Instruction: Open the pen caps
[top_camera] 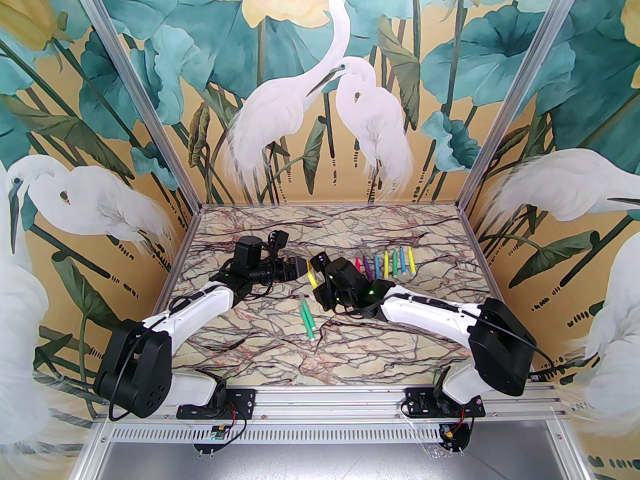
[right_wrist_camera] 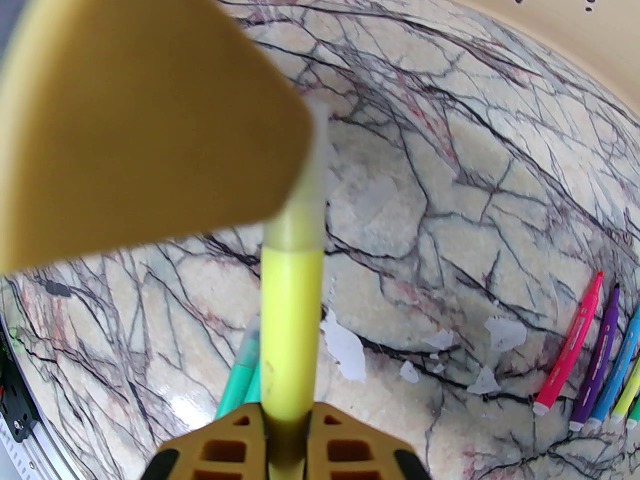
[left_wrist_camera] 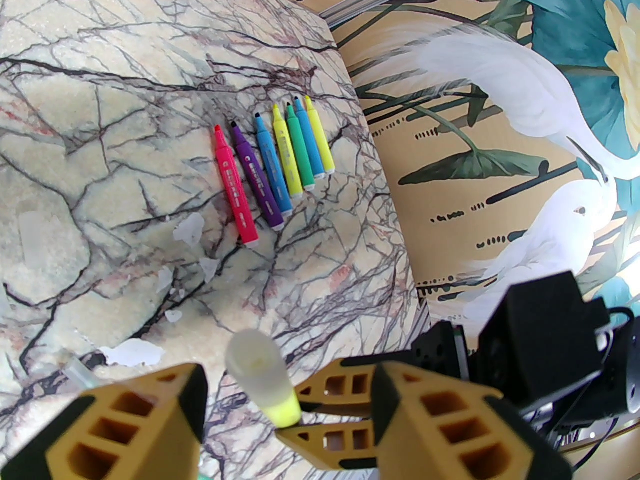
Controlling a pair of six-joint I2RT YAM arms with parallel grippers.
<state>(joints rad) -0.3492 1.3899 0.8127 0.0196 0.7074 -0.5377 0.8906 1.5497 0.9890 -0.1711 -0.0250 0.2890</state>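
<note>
My right gripper point(right_wrist_camera: 287, 418) is shut on the barrel of a yellow pen point(right_wrist_camera: 291, 313), which it holds above the table. The pen's pale translucent cap point(left_wrist_camera: 255, 360) sits on its tip. The cap lies between the fingers of my left gripper point(left_wrist_camera: 290, 393), which is open, with a gap showing on each side. One left finger point(right_wrist_camera: 125, 118) looms beside the cap in the right wrist view. In the top view the two grippers meet at mid-table, left gripper point(top_camera: 301, 266) against the yellow pen point(top_camera: 311, 279). Two capped green pens point(top_camera: 306, 318) lie below them.
A row of several uncapped pens point(top_camera: 385, 263), pink, purple, blue, yellow and green, lies on the marble table point(top_camera: 400, 338) to the right of the grippers. Small white patches point(left_wrist_camera: 190, 228) dot the surface near that row. Patterned walls close off three sides.
</note>
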